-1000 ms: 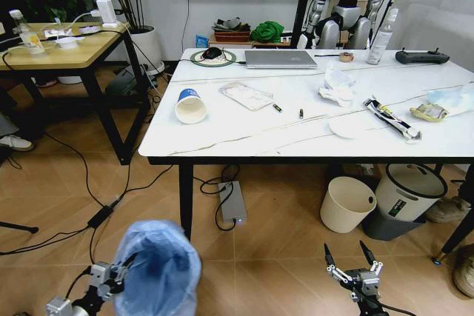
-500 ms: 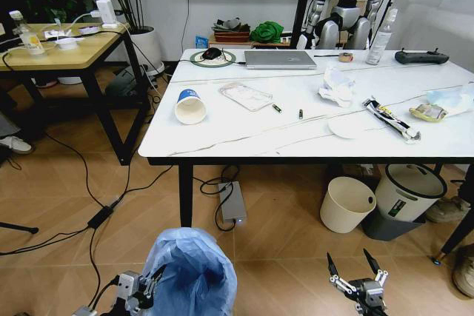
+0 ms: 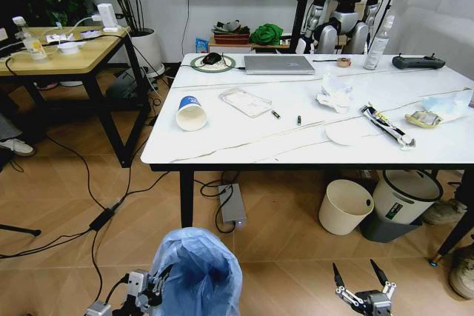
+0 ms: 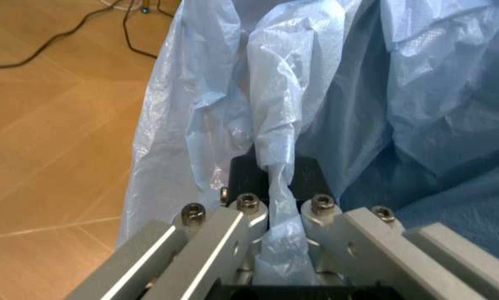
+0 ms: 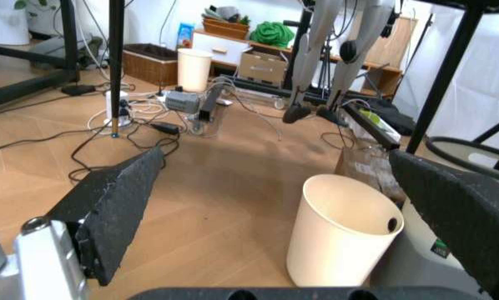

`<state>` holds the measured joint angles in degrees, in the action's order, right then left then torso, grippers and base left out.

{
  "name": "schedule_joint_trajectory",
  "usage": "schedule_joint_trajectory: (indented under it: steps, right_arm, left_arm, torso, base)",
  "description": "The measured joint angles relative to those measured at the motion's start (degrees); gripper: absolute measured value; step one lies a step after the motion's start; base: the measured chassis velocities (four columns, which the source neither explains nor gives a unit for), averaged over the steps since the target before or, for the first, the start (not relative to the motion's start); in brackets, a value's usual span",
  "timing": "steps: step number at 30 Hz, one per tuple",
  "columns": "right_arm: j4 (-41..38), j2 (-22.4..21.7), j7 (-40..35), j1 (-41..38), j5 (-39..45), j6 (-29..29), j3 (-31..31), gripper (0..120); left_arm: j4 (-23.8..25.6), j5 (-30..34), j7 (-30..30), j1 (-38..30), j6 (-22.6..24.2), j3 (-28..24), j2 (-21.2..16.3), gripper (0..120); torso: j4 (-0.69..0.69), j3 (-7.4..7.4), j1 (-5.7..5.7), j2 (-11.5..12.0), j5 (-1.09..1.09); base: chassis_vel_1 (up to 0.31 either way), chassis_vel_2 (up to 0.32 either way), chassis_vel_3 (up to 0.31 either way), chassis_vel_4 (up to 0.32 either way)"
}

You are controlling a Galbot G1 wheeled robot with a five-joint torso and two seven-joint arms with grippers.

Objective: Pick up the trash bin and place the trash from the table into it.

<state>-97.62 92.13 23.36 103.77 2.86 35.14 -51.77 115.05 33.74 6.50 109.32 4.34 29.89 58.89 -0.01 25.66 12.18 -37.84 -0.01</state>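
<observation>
The trash bin (image 3: 196,271) is held low before the table (image 3: 244,146), its pale-blue bag pinched between the closed fingers of the left gripper (image 4: 281,206). The right gripper (image 3: 364,286) is seen low on the right, fingers spread wide, nothing held. Farther off, the paper cup (image 3: 190,112), clear pack (image 3: 245,101), crumpled tissue (image 3: 333,94) and wrapper (image 3: 386,125) are seen lying on the tabletop.

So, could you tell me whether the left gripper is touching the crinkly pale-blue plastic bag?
Touching: in the left wrist view the left gripper pinches a fold of the bag.
</observation>
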Motion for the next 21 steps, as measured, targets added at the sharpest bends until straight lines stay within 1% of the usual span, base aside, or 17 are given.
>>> schedule_joint_trajectory:
  steps: [5, 7, 12, 14, 17, 21]
  right_arm:
    - [-0.8, 0.0, -0.1, -0.3, -0.5, 0.0, 0.9, 100]
    - [-0.7, 0.0, -0.1, -0.5, -0.7, 0.3, 1.2, 100]
    - [-0.3, 0.0, 0.0, -1.5, -0.9, 1.7, 2.4, 100]
    - [-0.4, 0.0, 0.0, -2.3, 1.7, 1.7, 3.0, 100]
    - [0.0, 0.0, 0.0, -2.9, 3.1, 1.3, 3.4, 100]
    - [1.4, -1.6, 0.0, -4.4, 5.4, 1.1, 4.1, 100]
  left_arm:
    - [1.1, -0.2, -0.2, 2.0, 0.7, 0.2, 0.7, 0]
    - [1.2, -0.4, -0.2, 2.4, 0.7, 0.5, 1.0, 0]
    - [3.0, -1.9, 0.5, 6.4, 0.7, 2.6, 4.4, 0]
    - [3.2, -2.8, 0.8, 7.7, 0.7, 3.7, 6.5, 0]
    - [3.2, -3.9, 1.2, 8.1, 0.4, 4.4, 7.9, 0]
    - [3.3, -5.1, 1.4, 8.2, 0.4, 6.4, 10.2, 0]
  torso:
    - [0.00, 0.98, 0.65, -1.6, 0.00]
    - [0.00, 1.13, 0.75, -1.9, 0.01]
    - [0.01, 1.90, 1.31, -3.2, 0.03]
    - [0.01, 2.30, 1.63, -4.0, 0.00]
    - [0.01, 2.61, 1.81, -4.4, 0.02]
    - [0.01, 3.37, 2.34, -5.7, 0.01]
  base:
    - [0.000, 0.000, 0.000, 0.000]
    - [0.000, 0.000, 0.000, 0.000]
    - [0.000, 0.000, 0.000, 0.000]
    - [0.000, 0.000, 0.000, 0.000]
    - [0.000, 0.000, 0.000, 0.000]
    - [0.000, 0.000, 0.000, 0.000]
